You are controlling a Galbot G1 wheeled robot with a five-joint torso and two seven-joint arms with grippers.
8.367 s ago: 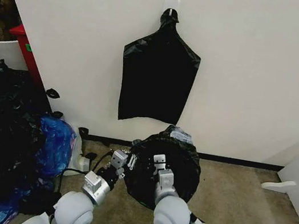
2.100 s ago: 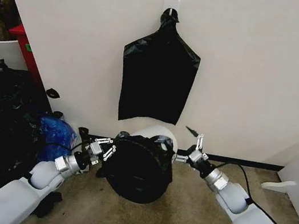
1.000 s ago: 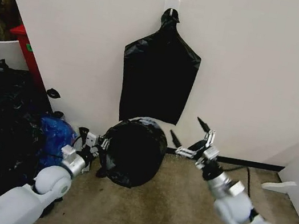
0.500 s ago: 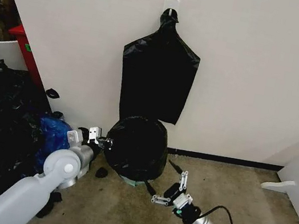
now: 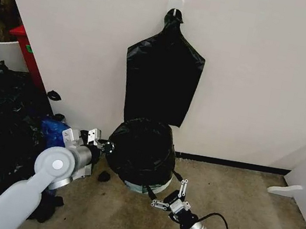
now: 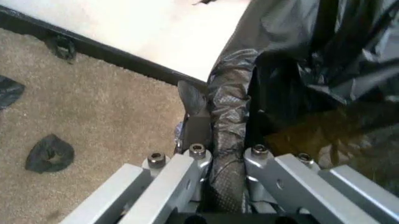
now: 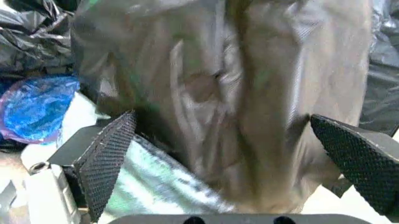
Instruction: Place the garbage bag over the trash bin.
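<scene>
A head camera looks down at a carpeted floor against a pale wall. At the centre of the frame, the garbage bag (image 5: 139, 149), glossy crinkled black plastic, is draped over the trash bin (image 5: 152, 186), of which a thin pale strip shows at the lower edge. The bag appears to cover nearly the whole bucket, so the task looks close to done; what seems left is settling the hem and letting go.

The left gripper (image 5: 98, 143), at centre left, sits against the bag's side. In the left wrist view, its fingers (image 6: 197, 125) are closed tight on a bunched fold of the black plastic. The right gripper (image 5: 167, 197), low and just right of centre, hovers near the bin's base with fingers (image 7: 109, 154) spread wide and nothing held; the right wrist view looks straight at the wrinkled bag between them.

A flat black bag (image 5: 161, 80) hangs on the wall above. A blue plastic bag (image 5: 52, 129) lies at the left.

Whether the bag's mouth wraps the rim evenly is hidden, as is the far side of the bin.
</scene>
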